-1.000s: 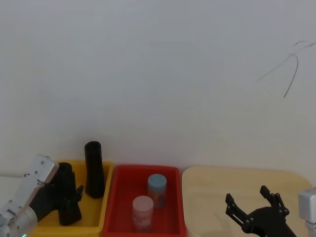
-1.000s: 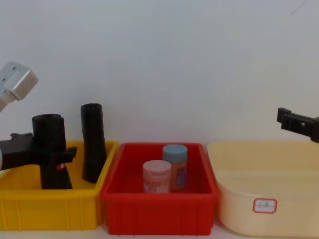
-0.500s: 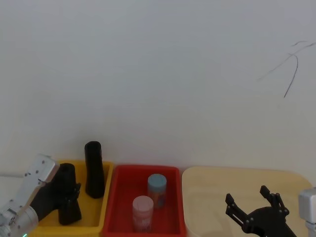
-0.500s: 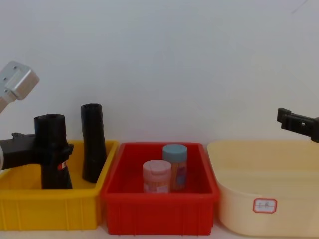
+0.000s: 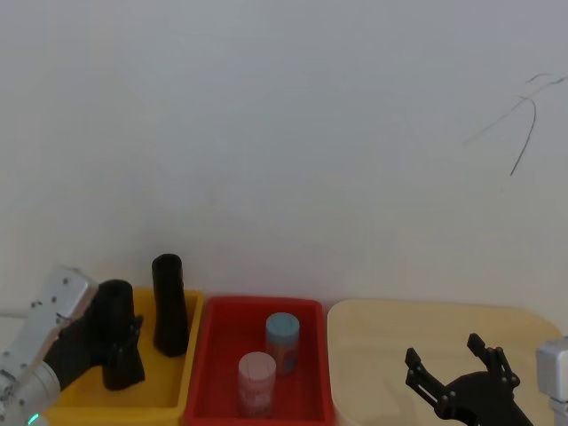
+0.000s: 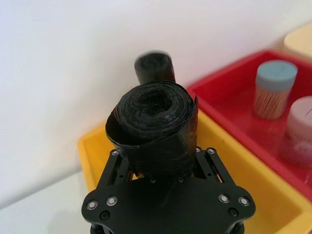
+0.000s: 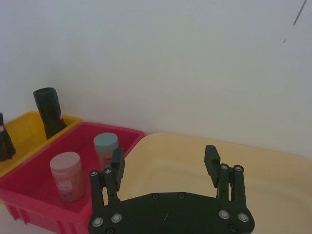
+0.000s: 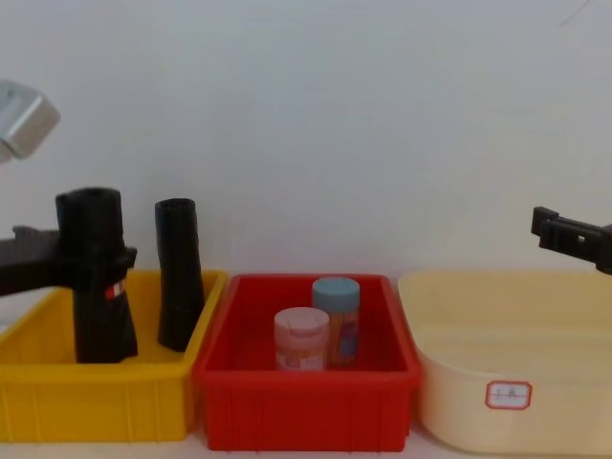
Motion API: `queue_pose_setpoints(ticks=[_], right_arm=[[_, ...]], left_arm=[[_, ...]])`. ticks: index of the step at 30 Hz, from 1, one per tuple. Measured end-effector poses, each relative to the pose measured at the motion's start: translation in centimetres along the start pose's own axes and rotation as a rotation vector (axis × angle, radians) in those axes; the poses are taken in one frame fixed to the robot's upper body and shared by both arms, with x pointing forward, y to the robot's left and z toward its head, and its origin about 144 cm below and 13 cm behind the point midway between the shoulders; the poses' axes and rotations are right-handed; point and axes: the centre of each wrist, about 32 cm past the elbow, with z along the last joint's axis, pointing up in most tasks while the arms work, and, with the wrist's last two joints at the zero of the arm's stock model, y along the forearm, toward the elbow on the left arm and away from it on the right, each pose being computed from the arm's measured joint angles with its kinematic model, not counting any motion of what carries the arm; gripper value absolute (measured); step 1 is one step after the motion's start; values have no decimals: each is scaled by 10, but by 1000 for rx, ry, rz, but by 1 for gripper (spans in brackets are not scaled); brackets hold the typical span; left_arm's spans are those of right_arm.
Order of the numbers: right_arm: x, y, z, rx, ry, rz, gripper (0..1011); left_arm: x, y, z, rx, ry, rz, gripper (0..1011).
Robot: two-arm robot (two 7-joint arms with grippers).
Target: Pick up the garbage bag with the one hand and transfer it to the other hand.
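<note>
Base of garbage bag (image 8: 96,320) hidden behind front wall of yellow bin (image 8: 96,397); contact with bin floor cannot be told. Left pincer (image 8: 96,259) clamped on upright bag, just above red label (image 8: 115,290). Right pincer (image 5: 444,351) spread wide, holding nothing, above cream tub (image 5: 373,337); partly cut off at chest-view edge.

Right claw (image 7: 164,158): fingers spread apart, above cream tub (image 7: 263,170). Red bin (image 7: 124,129): pink-lidded jar (image 7: 66,175) and blue-lidded jar (image 7: 105,148), both upright. Yellow bin (image 7: 24,129): plain black roll (image 7: 48,112), slightly tilted. Garbage bag (image 7: 4,141): red fleck, partly cut off.
</note>
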Motion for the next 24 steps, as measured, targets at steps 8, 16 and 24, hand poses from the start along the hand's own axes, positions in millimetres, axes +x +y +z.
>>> queue_pose_setpoints(ticks=[8, 16, 24], right_arm=[[0, 0, 0, 0, 0, 0, 1000], [0, 0, 0, 0, 0, 0, 999], [0, 0, 0, 0, 0, 0, 999]], left_arm=[[1, 13, 29, -69, 21, 15, 454], [0, 25, 65, -159, 67, 39, 454], [-8, 25, 90, -210, 148, 38, 454]])
